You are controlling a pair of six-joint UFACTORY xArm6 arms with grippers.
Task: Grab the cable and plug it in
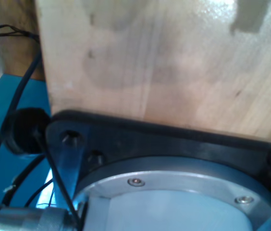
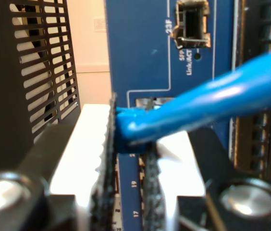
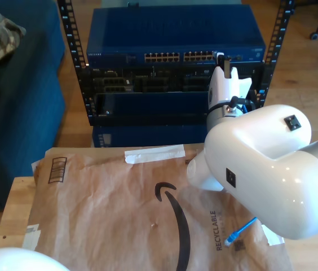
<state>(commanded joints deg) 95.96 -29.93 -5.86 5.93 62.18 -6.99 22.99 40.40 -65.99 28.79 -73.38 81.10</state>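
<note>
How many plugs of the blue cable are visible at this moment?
1. The plug lies on the brown paper, toward the exterior view's lower right. The other may be hidden where my second gripper clamps the cable in front of the blue switch.

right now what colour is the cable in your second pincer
Bright blue. The cable shows best in the second wrist view, clamped in my second pincer.
</note>
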